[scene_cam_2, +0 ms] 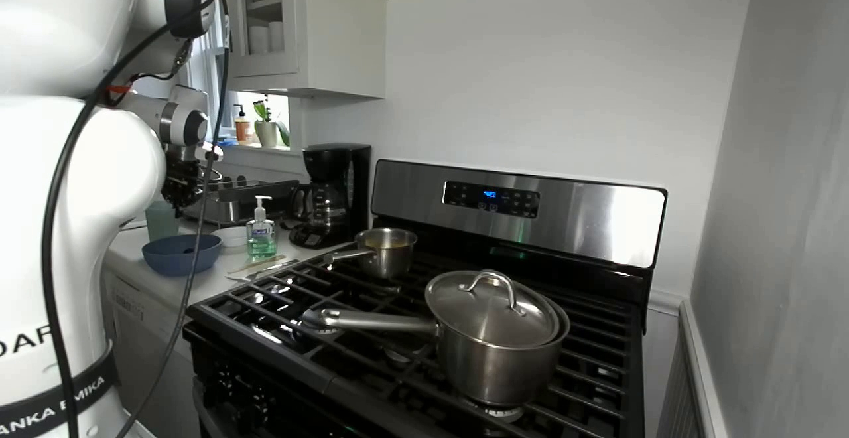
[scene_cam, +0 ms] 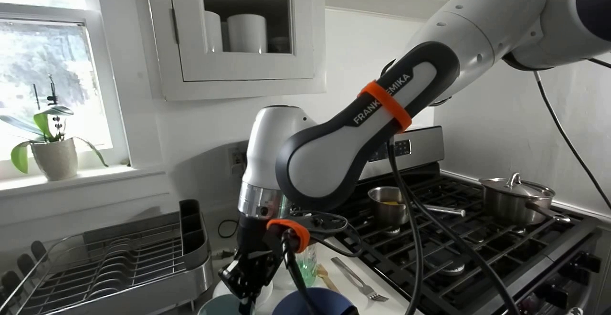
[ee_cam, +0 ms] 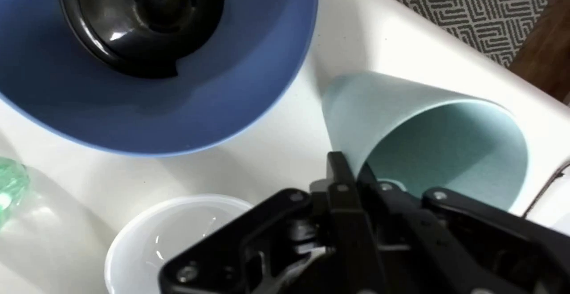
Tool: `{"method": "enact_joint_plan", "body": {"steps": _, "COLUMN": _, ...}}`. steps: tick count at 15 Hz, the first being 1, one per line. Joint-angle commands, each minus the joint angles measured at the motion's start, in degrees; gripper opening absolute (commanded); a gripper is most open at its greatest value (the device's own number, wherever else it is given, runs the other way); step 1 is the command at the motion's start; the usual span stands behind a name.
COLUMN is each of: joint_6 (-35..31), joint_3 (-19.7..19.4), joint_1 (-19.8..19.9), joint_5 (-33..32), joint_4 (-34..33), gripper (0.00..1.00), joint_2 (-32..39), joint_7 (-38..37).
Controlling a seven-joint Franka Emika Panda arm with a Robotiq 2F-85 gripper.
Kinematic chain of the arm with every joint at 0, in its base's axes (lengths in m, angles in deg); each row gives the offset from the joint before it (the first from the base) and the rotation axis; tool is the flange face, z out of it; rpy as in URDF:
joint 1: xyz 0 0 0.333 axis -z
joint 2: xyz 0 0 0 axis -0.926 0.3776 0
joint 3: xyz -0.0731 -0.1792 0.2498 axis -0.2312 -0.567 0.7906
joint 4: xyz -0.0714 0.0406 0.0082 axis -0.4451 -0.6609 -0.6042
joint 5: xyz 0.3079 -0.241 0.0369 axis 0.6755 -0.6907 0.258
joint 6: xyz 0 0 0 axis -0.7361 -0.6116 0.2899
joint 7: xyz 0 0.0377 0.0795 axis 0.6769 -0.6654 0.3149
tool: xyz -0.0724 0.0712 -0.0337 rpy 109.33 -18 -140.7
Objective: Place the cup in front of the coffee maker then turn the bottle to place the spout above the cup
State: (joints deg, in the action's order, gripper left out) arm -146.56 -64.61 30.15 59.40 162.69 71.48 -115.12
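The pale blue-green cup point(ee_cam: 378, 102) stands upright on the counter beside the blue bowl, as an exterior view of the cup point(scene_cam_2: 161, 220) shows. My gripper point(ee_cam: 354, 167) is shut on its rim, one finger inside the wall and one outside. Farther along the counter, the green bottle point(scene_cam_2: 261, 242) carries a pale pump spout point(scene_cam_2: 262, 199). Right behind the bottle is the black coffee maker point(scene_cam_2: 359, 189) with its glass carafe. In the wrist view only a green edge of the bottle point(ee_cam: 11, 187) appears, at the left border.
A dark blue bowl point(ee_cam: 249, 107) holding a black round piece point(ee_cam: 164, 13) sits close to the cup. Near it is a white bowl point(ee_cam: 133, 245). A fork point(scene_cam: 355, 277) lies by the stove edge. The dish rack point(scene_cam: 119, 257) and a saucepan point(scene_cam_2: 388, 259) flank the counter.
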Motion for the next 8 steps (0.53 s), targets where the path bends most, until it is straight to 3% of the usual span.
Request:
{"method": "enact_joint_plan", "body": {"steps": 1, "joint_6": -0.18, "joint_3": 1.77, "joint_1": 0.85, "joint_5": 4.23, "joint_4": 0.72, "gripper": 0.03, "joint_2": -3.39, "joint_7": 1.59}}
{"method": "enact_joint_plan", "body": {"steps": 6, "joint_6": 4.3, "joint_3": 2.29, "joint_1": 2.42, "joint_5": 7.57, "joint_4": 6.66, "gripper": 0.04, "joint_2": -13.97, "joint_7": 0.38}}
{"method": "enact_joint_plan", "body": {"steps": 8, "joint_6": 8.09, "joint_3": 0.08, "joint_1": 2.08, "joint_5": 5.68, "joint_4": 10.67, "gripper": 0.04, "joint_2": -20.23, "joint_7": -5.04}}
